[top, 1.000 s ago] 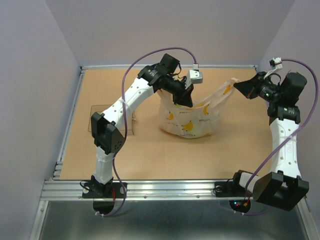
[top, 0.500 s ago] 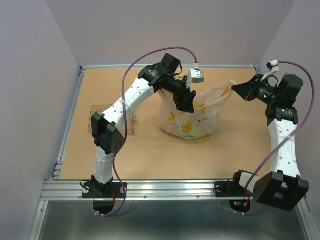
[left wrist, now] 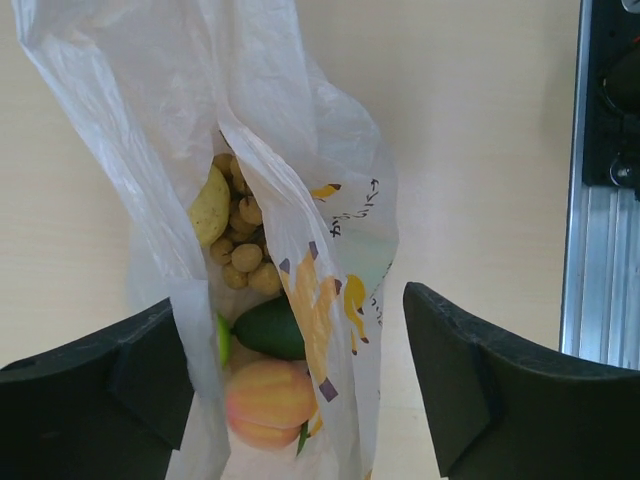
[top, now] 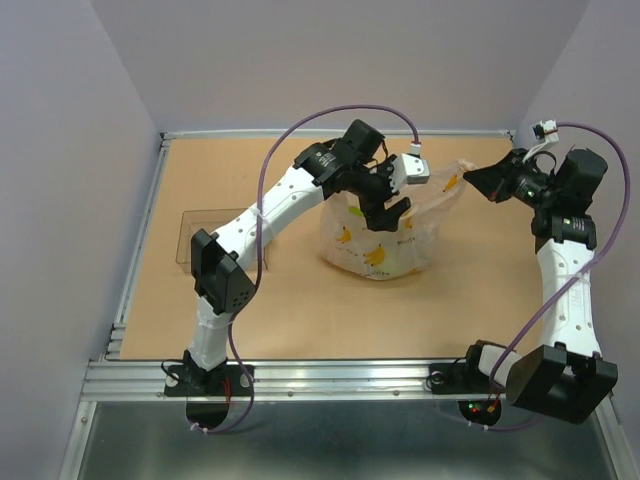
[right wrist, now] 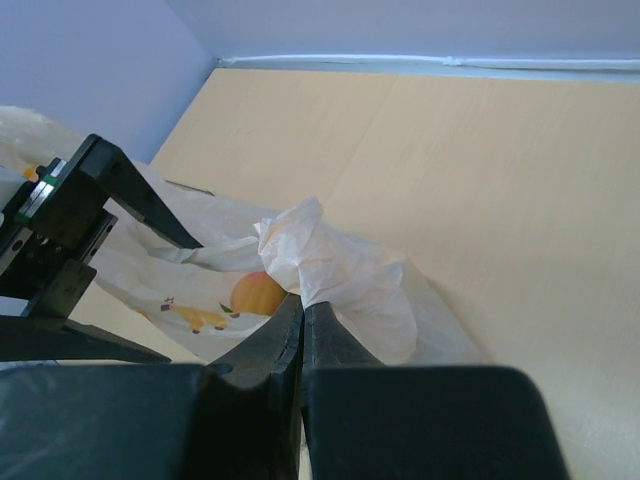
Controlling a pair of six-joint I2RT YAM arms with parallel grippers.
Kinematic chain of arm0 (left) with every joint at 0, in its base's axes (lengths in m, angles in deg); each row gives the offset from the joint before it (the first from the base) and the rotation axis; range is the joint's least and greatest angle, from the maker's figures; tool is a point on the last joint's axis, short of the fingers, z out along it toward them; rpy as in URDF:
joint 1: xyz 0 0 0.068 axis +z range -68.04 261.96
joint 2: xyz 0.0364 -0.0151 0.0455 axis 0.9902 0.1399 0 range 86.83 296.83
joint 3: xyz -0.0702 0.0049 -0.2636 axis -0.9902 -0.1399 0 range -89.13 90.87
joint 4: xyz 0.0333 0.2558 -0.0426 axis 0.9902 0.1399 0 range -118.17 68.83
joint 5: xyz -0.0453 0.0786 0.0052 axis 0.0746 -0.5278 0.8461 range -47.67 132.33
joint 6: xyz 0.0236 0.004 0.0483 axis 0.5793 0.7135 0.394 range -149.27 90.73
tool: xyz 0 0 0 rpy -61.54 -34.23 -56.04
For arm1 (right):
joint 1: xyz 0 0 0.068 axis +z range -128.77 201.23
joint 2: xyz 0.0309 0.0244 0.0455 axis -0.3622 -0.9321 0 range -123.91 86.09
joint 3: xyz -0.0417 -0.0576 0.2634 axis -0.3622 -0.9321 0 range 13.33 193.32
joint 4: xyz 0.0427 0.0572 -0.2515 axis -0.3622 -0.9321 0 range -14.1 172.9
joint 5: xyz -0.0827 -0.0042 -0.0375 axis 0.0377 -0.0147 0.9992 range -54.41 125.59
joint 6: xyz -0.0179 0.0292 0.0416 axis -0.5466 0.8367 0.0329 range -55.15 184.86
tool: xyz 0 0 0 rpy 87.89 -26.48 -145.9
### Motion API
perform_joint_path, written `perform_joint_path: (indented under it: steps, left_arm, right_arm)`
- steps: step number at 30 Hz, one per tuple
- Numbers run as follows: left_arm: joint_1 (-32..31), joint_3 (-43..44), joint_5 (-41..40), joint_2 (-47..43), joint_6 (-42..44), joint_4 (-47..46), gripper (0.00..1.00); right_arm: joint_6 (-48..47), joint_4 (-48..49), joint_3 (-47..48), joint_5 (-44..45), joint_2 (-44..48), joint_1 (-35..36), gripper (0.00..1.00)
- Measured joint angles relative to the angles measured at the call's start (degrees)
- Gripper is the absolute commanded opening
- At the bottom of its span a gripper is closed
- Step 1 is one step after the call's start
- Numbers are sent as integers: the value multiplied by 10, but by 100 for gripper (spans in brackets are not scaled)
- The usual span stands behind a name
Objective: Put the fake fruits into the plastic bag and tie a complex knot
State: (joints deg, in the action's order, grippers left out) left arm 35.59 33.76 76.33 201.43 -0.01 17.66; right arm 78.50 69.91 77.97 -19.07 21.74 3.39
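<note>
Downward overhead and close wrist views share the plastic bag (top: 372, 255).

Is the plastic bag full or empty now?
Not empty: the left wrist view shows fake fruits inside the plastic bag.

Between spread fingers (left wrist: 480, 390), the plastic bag (left wrist: 300, 130) with fake fruits (left wrist: 245, 265) inside
</note>
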Motion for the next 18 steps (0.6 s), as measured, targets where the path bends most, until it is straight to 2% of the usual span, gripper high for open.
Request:
perform_joint_path:
  steps: [2,5,6,7,8,11,12,18]
  left_arm:
    - [-2,0,0,0,12,10,76]
    - [-4,-3,0,0,31,23,57]
    - [-4,-5,0,0,39,25,48]
    - [-4,-10,1,0,47,28,33]
    - [-4,-19,1,0,59,30,27]
    - [-4,-59,-5,0,81,20,3]
    - [-4,-81,-10,0,91,7,0]
    - [10,-184,-10,0,113,-85,0]
  right_arm:
    - [0,0,0,0,0,0,0]
    - [-3,0,0,0,0,0,0]
    - [-4,0,0,1,0,0,0]
    - [-4,0,0,1,0,0,0]
    - [-5,0,0,2,0,0,1]
    - [-7,0,0,2,-1,0,0]
    - [-7,-1,0,2,-3,1,1]
    - [-5,6,-13,-1,-49,15,0]
